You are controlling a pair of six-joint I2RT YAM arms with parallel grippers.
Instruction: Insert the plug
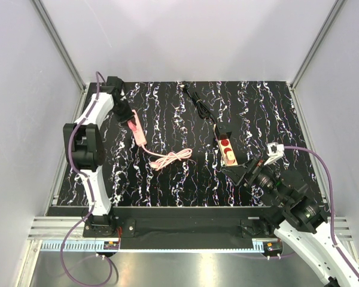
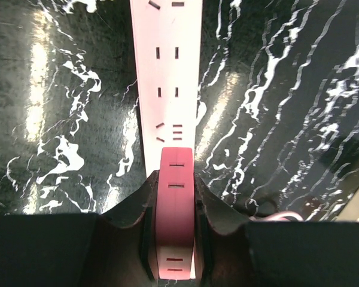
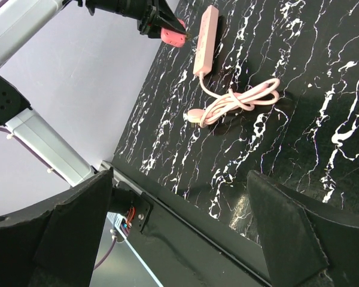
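The right gripper (image 1: 244, 170), jaws wide and empty, hovers near the table's (image 1: 269, 107) front edge, and a plug (image 3: 193, 116) lies at its 9 o'clock, ending the coiled pink cord (image 1: 170, 158). Farther off, at 10 o'clock, the left gripper (image 2: 175, 185) holds a small pink-red plug above the pink power strip (image 2: 167, 72), whose long axis runs 11 to 5. That probably leaves the left arm to insert its plug.

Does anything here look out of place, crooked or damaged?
Nothing looks damaged or spilled. The only odd points: the pink power strip lies diagonally, and its cord is bundled in a loose loop beside it.
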